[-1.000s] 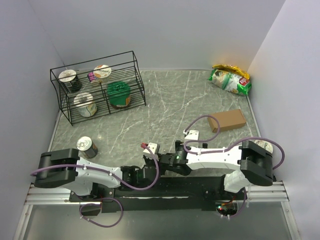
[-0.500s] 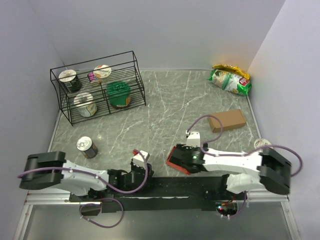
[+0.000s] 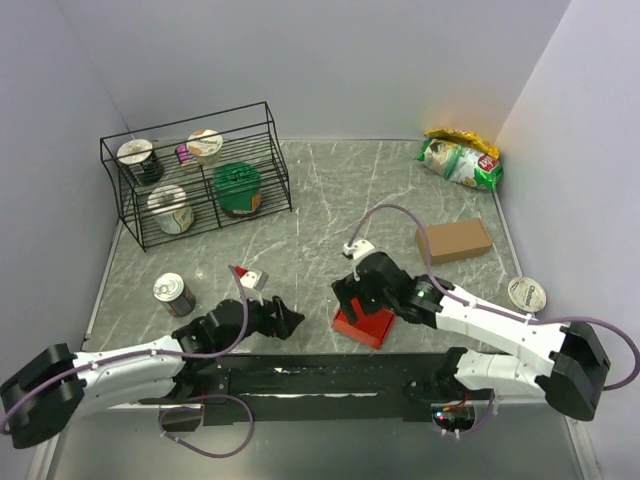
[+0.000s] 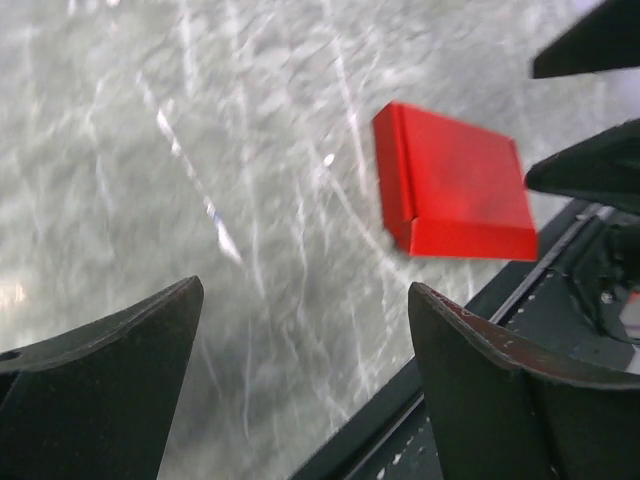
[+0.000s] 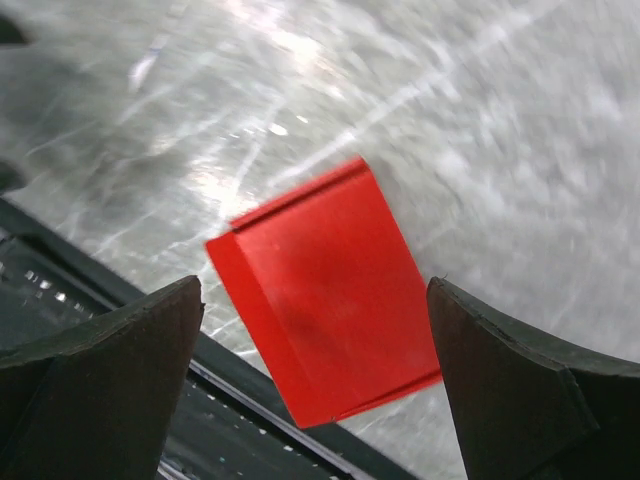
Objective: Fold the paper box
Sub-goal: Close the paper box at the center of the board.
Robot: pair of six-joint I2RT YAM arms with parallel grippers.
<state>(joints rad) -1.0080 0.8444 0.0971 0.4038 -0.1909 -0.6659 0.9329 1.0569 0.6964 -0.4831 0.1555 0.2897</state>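
Item: box [image 3: 362,326], folded shut, lying loose just beside rail [image 3: 330,365]. Right gripper [image 3: 352,292] and left gripper [image 3: 286,318] near rail too, both spread wide, empty. Risk: a nudge slides box onto rail; unheld creases may spring open.

Robot lab test cell: a staged tabletop rig.

White-and-black left robot arm [image 3: 130,362] and matching right robot arm [image 3: 485,320] sit on a black base rail [image 3: 330,376] along the bottom edge of the overhead view. The grey marble-patterned tabletop [image 3: 340,200] is boxed in by plain pale lilac wall panels [image 3: 350,60] at top, left and right. Grocery props are set out as test items: black wire rack [image 3: 183,123] of food cups upper left, printed tin can [image 3: 174,293] lower left, green-and-yellow snack bag [image 3: 460,160] upper right, plain brown cardboard box [image 3: 453,240] right of centre.
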